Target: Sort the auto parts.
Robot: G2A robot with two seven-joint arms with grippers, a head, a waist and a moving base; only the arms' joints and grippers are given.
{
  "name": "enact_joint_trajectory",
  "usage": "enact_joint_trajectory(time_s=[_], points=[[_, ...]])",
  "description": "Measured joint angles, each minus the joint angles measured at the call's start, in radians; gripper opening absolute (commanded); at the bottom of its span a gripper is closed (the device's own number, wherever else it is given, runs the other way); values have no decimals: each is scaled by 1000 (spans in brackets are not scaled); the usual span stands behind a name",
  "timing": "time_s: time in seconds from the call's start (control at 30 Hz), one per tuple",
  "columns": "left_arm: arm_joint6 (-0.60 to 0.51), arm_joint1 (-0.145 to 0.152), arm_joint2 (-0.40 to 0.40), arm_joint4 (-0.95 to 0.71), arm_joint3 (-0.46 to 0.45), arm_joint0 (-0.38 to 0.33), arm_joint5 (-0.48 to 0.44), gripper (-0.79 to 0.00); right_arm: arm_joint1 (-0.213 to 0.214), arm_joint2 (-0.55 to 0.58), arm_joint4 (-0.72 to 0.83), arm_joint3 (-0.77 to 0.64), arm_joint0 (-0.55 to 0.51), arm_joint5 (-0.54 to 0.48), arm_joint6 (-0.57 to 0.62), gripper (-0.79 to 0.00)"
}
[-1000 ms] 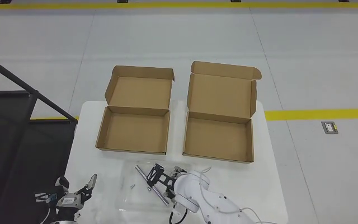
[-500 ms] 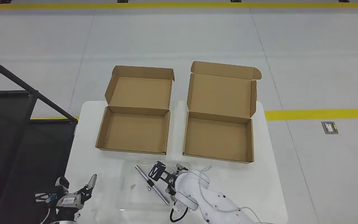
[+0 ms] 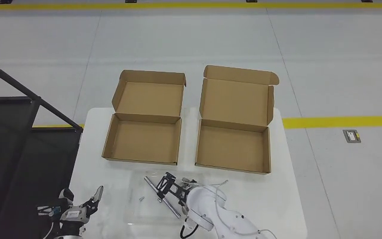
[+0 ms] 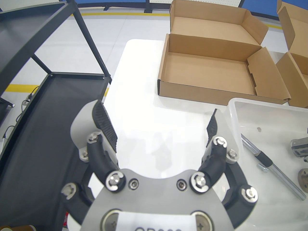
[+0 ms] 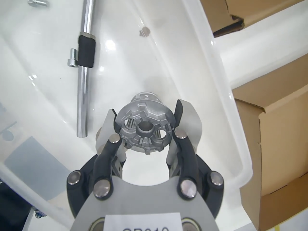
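My right gripper [image 5: 146, 111] is closing on a round cast-metal hub [image 5: 145, 131] inside the clear plastic bin [image 5: 214, 73]. In the top view the right gripper [image 3: 169, 185] sits at the bin's far side, close to the cardboard boxes. A long chrome rod [image 5: 83, 85] with a black sleeve lies on the bin floor beside the hub, along with two bolts [image 5: 37, 1] [image 5: 72, 57] and a small nut [image 5: 144, 31]. My left gripper [image 4: 156, 112] hangs open with nothing in it over the table's front left corner, next to the bin [image 4: 264, 111].
Two open cardboard boxes stand behind the bin on the white table [image 3: 95, 155]: the left box [image 3: 142, 138] and the right box [image 3: 233, 148], both with lids up. A black metal rack [image 4: 36, 121] borders the table's left side.
The right arm's wrist has shifted slightly over the bin with the gripper now closing on the hub. The left arm has kept still.
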Motion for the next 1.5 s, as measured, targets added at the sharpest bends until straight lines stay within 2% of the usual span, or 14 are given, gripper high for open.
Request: enact_joint_trajectory(time_s=[0.27, 0.6, 0.73, 0.93, 1.07, 1.17, 1.37, 1.5], points=[[0, 0, 0, 0, 0, 0, 0, 0, 57, 99, -116, -374, -172, -147, -151, -785], [0, 0, 0, 0, 0, 0, 0, 0, 57, 99, -114, -370, -172, -146, -151, -785], [0, 0, 0, 0, 0, 0, 0, 0, 50, 119, -95, -361, -165, -74, -212, -785], [0, 0, 0, 0, 0, 0, 0, 0, 34, 227, 23, -346, -109, 94, -324, -785], [0, 0, 0, 0, 0, 0, 0, 0, 23, 306, 65, -255, -30, 189, -359, -785], [0, 0, 0, 0, 0, 0, 0, 0, 14, 353, 146, -124, 52, 208, -385, -785], [0, 0, 0, 0, 0, 0, 0, 0, -10, 335, 167, 170, 223, 279, -338, -785], [0, 0, 0, 0, 0, 0, 0, 0, -29, 312, 174, 346, 301, 327, -343, -785]])
